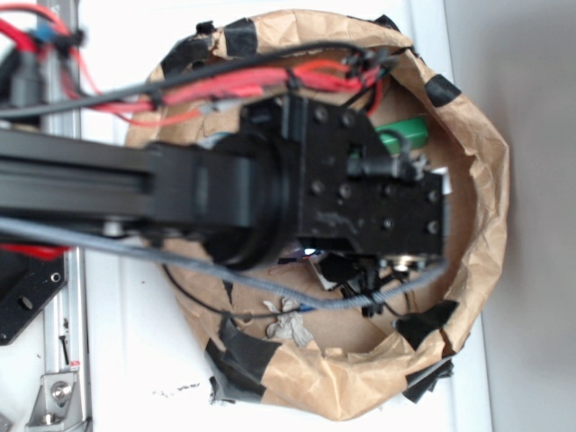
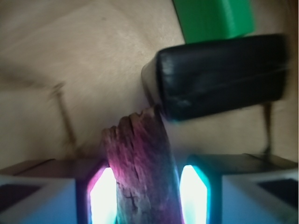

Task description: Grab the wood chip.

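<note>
one task item is at issue, and it sits nearest the wrist camera: the wood chip (image 2: 140, 163), a rough, jagged brown sliver, stands between the two glowing pads (image 2: 103, 196) of the gripper (image 2: 147, 196). the pads lie close against both of its sides; contact looks made on each, though blur at the edges prevents certainty, so the gripper is judged clenched on the chip. whether the chip is lifted off the cardboard floor or resting on it cannot be told. just beyond the chip's ragged tip lies a black block (image 2: 219, 77), near or touching that tip. beyond that, at the top edge, is the green block (image 2: 212, 18), clear of the gripper. in the exterior view the arm (image 1: 270, 189) covers most of the brown paper nest (image 1: 477, 225), hiding chip and gripper; only the green block (image 1: 405, 137) shows beside the wrist, and a whitish crumpled scrap (image 1: 288, 319) lies apart near the nest's lower rim. assessment: approach and closing appear complete; what remains is to confirm a firm hold and raise the chip clear.
</note>
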### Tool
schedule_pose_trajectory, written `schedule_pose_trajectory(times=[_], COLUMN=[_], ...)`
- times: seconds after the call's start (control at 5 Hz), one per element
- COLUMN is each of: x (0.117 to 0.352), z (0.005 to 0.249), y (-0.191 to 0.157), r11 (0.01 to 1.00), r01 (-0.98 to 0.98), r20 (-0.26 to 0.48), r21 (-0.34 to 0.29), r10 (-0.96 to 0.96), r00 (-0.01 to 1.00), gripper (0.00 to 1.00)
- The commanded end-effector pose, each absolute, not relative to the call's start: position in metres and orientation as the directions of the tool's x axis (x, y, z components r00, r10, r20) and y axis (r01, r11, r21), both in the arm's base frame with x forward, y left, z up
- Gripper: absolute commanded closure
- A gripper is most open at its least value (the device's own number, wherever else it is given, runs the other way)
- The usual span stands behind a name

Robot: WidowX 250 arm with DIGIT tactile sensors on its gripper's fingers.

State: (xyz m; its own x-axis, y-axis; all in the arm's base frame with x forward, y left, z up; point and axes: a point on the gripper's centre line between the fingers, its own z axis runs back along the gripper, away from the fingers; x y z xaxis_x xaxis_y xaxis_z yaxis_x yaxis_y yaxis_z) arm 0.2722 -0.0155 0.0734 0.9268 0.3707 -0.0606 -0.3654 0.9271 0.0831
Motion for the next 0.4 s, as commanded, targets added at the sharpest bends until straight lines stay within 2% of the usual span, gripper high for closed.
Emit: schedule_pose_trajectory(times=[0.0, 0.2], x=[0.277, 0.269], z=[0.179, 0.193], y=[0.020, 0.032], r11=[0.955, 0.937], r01=[-0.249, -0.298], r20=[0.136, 0.143], r21=[-0.161, -0.183], r10=[0.271, 0.326], r00=[0.953, 0.935], gripper=[1.00, 1.00])
